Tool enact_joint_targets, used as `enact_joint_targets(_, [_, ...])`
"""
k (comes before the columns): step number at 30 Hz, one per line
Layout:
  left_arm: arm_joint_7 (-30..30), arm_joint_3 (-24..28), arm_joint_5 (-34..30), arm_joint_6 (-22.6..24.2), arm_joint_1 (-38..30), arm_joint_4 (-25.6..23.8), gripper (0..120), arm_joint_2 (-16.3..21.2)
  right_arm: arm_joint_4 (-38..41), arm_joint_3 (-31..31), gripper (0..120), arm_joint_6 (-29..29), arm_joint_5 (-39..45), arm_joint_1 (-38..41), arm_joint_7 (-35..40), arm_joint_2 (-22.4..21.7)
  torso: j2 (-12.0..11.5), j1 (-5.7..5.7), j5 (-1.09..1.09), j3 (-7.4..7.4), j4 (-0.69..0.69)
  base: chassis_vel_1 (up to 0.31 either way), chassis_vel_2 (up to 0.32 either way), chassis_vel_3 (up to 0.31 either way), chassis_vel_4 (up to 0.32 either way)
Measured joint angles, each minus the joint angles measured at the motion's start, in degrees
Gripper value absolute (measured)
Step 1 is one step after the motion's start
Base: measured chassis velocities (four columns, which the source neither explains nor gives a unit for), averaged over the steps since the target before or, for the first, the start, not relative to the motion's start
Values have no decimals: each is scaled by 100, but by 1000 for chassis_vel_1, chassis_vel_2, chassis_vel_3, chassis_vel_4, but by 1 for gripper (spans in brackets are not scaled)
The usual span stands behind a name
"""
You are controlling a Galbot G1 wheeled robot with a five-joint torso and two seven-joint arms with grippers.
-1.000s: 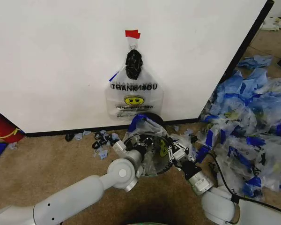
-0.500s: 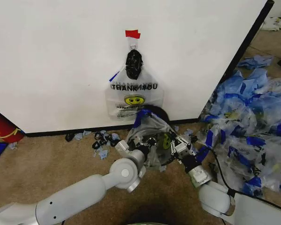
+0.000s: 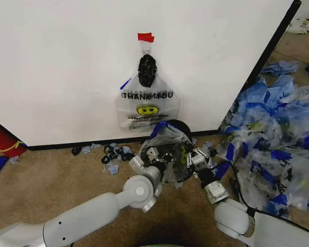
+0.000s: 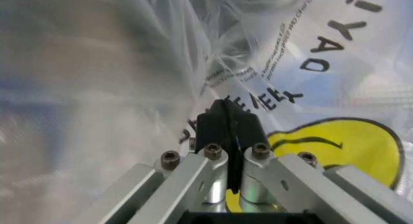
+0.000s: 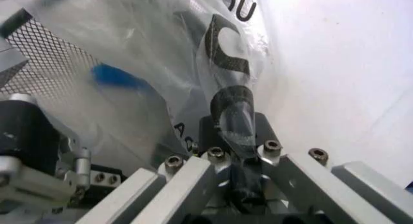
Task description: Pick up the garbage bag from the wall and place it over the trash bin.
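currently on record: a white wall [image 3: 67,67] with a black strip along its foot, standing on brown carpet [image 3: 46,185]. a spare bag with "thank you" print and a yellow smiley [image 3: 147,105] hangs on the wall from a black knot under a red tape tab [image 3: 146,37]. the garbage bag [image 3: 167,141], clear with blue tape strips, is off the wall and bunched over the black mesh trash bin [image 3: 179,126], which stands on the carpet just in front of the wall.

left gripper [image 3: 152,154]: at the near left side of the bin; in the left wrist view its fingers [image 4: 227,125] are pressed together with bag film pinched between them. right gripper [image 3: 188,157]: at the near right side of the bin, its fingers [image 5: 235,125] likewise clamped on a fold of the bag, mesh just beside it.

room: a large heap of clear-and-blue bags [image 3: 275,144] to the right, small blue and black scraps [image 3: 110,153] along the wall's foot, a red object [image 3: 2,140] at the far left.
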Motion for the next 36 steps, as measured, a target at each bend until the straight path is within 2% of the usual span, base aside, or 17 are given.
enact_joint_targets(13, [43, -103, 99, -12, 44, 456, 0, -587, 311, 13, 0, -79, -205, -71, -9, -91, 0, 0, -1, 0, -2, 0, 0, 0, 0])
enact_joint_targets(22, [110, -111, 173, -42, 16, 756, 0, -837, 555, -103, 0, -76, -294, -240, -96, -298, 0, 0, 0, 0, -1, 0, 0, 0, 0])
enact_joint_targets(36, [109, -114, 214, -85, -49, 924, 0, -902, 532, -271, 0, -21, -345, -229, -94, -320, 0, 0, -1, 0, -1, 0, 0, 0, 0])
